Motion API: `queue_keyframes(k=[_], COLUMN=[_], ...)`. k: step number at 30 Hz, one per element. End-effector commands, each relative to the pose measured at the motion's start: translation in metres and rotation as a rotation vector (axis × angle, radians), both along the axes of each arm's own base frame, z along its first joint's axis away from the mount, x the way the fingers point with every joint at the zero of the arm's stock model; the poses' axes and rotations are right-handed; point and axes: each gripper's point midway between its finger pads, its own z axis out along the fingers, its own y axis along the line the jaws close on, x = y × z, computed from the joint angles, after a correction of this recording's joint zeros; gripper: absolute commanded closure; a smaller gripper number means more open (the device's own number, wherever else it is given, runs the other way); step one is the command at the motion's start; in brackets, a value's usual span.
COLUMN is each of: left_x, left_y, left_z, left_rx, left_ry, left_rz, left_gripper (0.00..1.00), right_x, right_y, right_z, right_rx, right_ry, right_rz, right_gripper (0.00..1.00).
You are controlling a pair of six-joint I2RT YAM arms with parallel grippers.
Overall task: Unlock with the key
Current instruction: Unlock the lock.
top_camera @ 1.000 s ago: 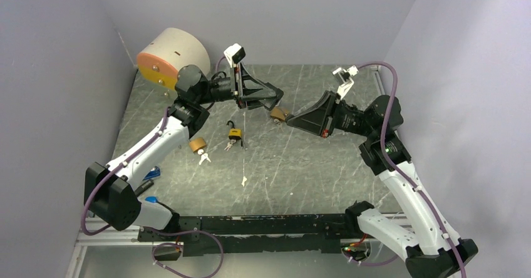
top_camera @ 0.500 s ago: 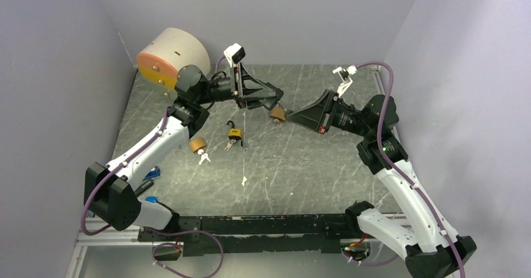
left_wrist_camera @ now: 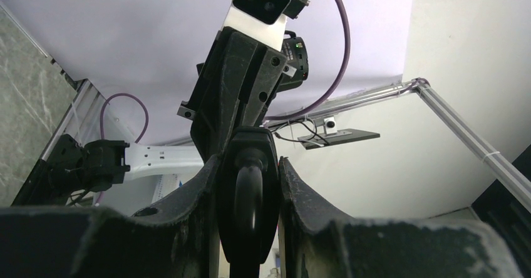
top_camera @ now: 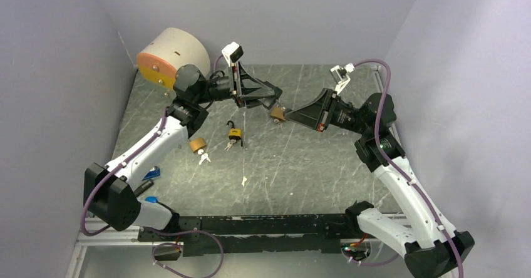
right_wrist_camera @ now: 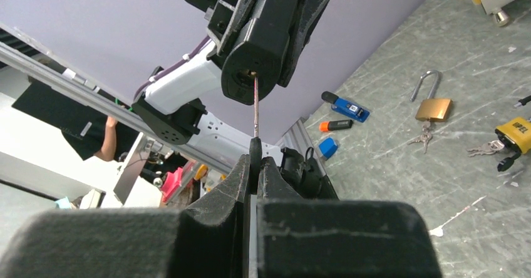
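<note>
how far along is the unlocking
Done: left jaws grip the black lock aloft; right jaws are shut on the thin metal key. In hand: the key's tip sits at the keyhole, blade mostly outside. Left: push it in, turn it, open the shackle, which isn't visible here.

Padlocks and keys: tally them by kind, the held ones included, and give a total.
Padlocks: 4 (held padlock in the left gripper, two brass padlocks, yellow padlock)
Keys or key bunches: 4 (key in the right gripper, two brass locks' bunches, yellow lock's bunch)
Total: 8
</note>
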Motion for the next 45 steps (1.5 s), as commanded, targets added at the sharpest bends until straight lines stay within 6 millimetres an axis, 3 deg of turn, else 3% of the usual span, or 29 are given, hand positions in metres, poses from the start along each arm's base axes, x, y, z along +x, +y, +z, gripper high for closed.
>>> queue_keyframes(k=[1,22,27,36,45], left_x=[-0.029,-0.024,-0.034,-0.046,-0.049], left_y=[0.009,0.005,0.005,0.007,0.004], left_z=[0.03,0.022,0.025,0.011,0.001], left_rx=[-0.059,-0.025,-0.033,0.031,0.064], left_ry=[-0.16,-0.137,-0.201,-0.267,-0.233], left_rz=[-0.025,-0.008,-0.043,-0.092,-0.116], left_gripper=[0.97,0.97,0.97,0.97,0.98], right_x=[0.0,-0.001,0.007,0.014,0.028], right_y=[0.001,0.005,0.009,0.006,0.007], right_z=[0.014,0.011,0.005,-0.008,-0.012], right_rx=[0.047,0.04,0.027,0.054,-0.015], right_ry=[-0.053,-0.055,0.051,0.309,0.294], right_rz=[0.004,0.057,0.059,0.094,0.053], right_gripper=[1.0,1.0,1.0,1.0,1.0])
